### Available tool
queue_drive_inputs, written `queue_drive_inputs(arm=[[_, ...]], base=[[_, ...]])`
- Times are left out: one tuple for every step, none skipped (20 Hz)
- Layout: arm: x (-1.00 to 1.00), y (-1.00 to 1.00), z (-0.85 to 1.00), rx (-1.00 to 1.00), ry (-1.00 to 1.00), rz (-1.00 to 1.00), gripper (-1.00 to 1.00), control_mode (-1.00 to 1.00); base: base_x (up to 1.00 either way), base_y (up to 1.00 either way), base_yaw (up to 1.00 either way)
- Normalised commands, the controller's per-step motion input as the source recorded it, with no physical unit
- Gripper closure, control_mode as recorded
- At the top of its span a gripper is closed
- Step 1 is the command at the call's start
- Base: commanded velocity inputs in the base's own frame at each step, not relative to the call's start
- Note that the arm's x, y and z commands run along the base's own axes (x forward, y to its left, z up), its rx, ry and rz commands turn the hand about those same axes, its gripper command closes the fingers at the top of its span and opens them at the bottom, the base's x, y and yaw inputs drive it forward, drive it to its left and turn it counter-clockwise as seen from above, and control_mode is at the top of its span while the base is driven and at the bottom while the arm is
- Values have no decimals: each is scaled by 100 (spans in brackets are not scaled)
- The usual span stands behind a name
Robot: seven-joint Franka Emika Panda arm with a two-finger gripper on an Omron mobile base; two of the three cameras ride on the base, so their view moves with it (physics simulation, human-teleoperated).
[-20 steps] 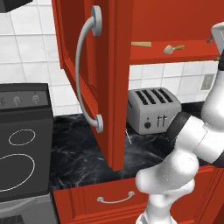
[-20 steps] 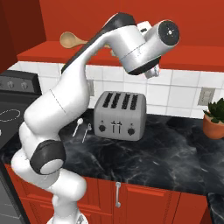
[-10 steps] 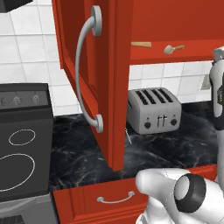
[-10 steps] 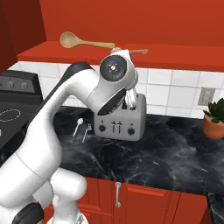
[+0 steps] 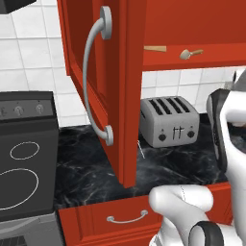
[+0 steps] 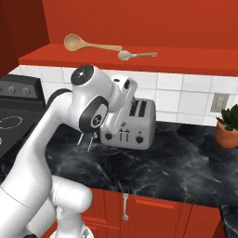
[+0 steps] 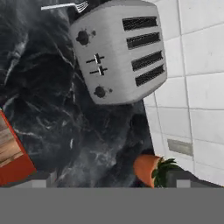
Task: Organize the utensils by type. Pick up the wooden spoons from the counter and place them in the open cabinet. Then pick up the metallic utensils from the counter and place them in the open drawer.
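The jaws stand wide apart and hold nothing; the hand looks down on the toaster (image 7: 118,52) from above, over the black marble counter (image 7: 52,118). The toaster stands on the counter against the white tiled wall. Just beside the toaster's front corner, on its stove side, a thin silvery fork (image 7: 65,6) lies flat on the counter; the right base view shows slim metallic utensils (image 6: 88,139) at that same corner. Above the toaster, on the shelf of the open cabinet (image 5: 110,91), lie the two wooden spoons: a large wooden spoon (image 6: 88,44) and, just beside it, a small wooden spoon (image 6: 135,55). On the toaster's far side from the fork, a potted plant (image 6: 228,130) stands on the counter. Below the counter edge runs a red drawer front (image 5: 120,216).
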Motion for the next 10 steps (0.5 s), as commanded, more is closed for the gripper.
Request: queue_drive_inputs(arm=[[-43, 5, -31, 51, 9, -57, -100, -100], [-36, 7, -28, 54, 5, -59, -100, -100], [-37, 7, -30, 55, 2, -60, -100, -100], [-39, 8, -27, 57, 0, -62, -100, -100], [-35, 5, -25, 61, 0, -63, -100, -100], [-38, 0, -23, 64, 0, -61, -100, -100], [-32, 0, -21, 65, 0, -60, -100, -100], [-30, 7, -25, 64, 0, -57, -100, -100], [-30, 13, -26, 64, 0, -54, -100, -100], [-35, 16, -32, 64, -3, -49, -100, -100]], base=[[0, 0, 0], [0, 0, 0], [0, 0, 0], [0, 0, 0], [0, 0, 0], [0, 0, 0], [0, 0, 0], [0, 0, 0], [0, 0, 0], [0, 0, 0]])
